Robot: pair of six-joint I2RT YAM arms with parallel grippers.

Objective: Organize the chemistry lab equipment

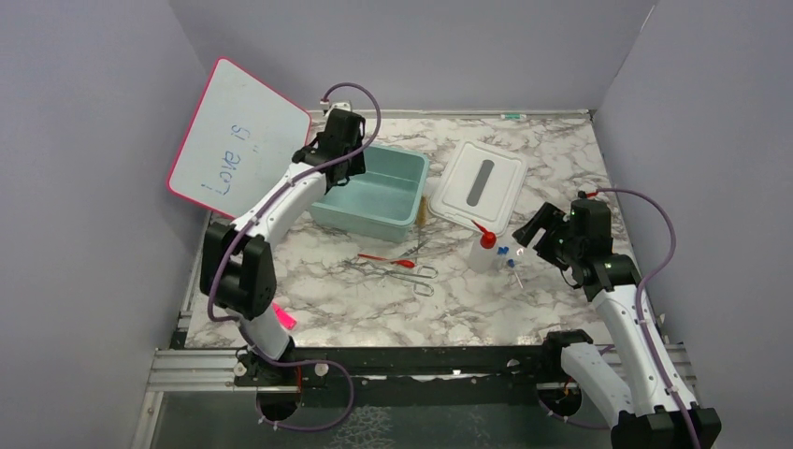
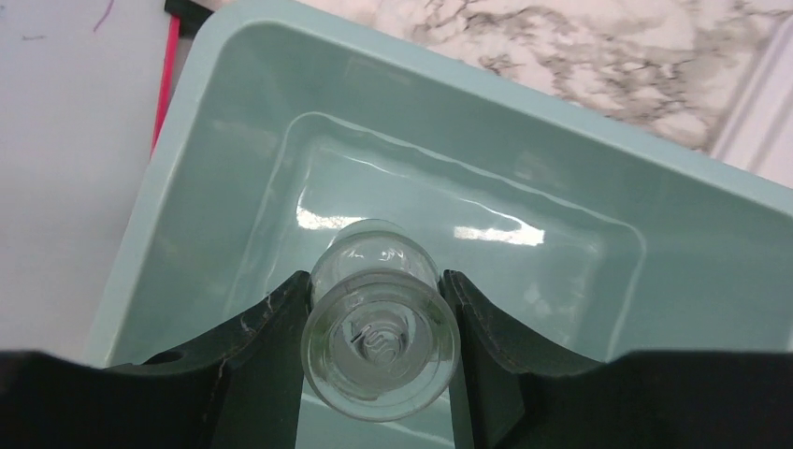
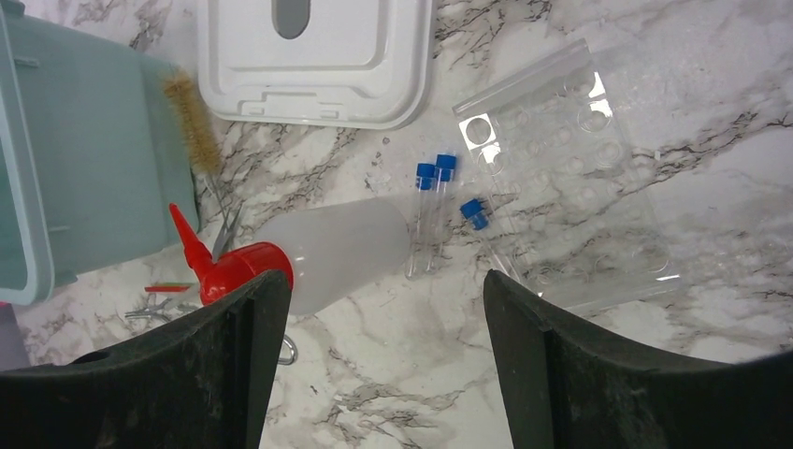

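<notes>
My left gripper (image 1: 342, 157) is shut on a small clear glass vessel (image 2: 382, 341) and holds it above the inside of the teal bin (image 2: 234, 122). My right gripper (image 3: 383, 309) is open and empty, hovering above the clear squeeze bottle with a red nozzle (image 3: 327, 248), which stands upright. Three blue-capped vials (image 3: 430, 210) lie beside it, next to a clear plastic rack (image 3: 580, 187). The metal tongs (image 1: 402, 271) and the thin red-handled tool (image 1: 385, 261) lie on the marble in front of the bin (image 1: 374, 196).
A white lid (image 1: 482, 182) lies right of the bin. A bristle brush (image 3: 192, 122) lies between bin and lid. A pink-edged whiteboard (image 1: 238, 140) leans at the left wall. A pink highlighter (image 1: 284, 316) lies near the left arm's base.
</notes>
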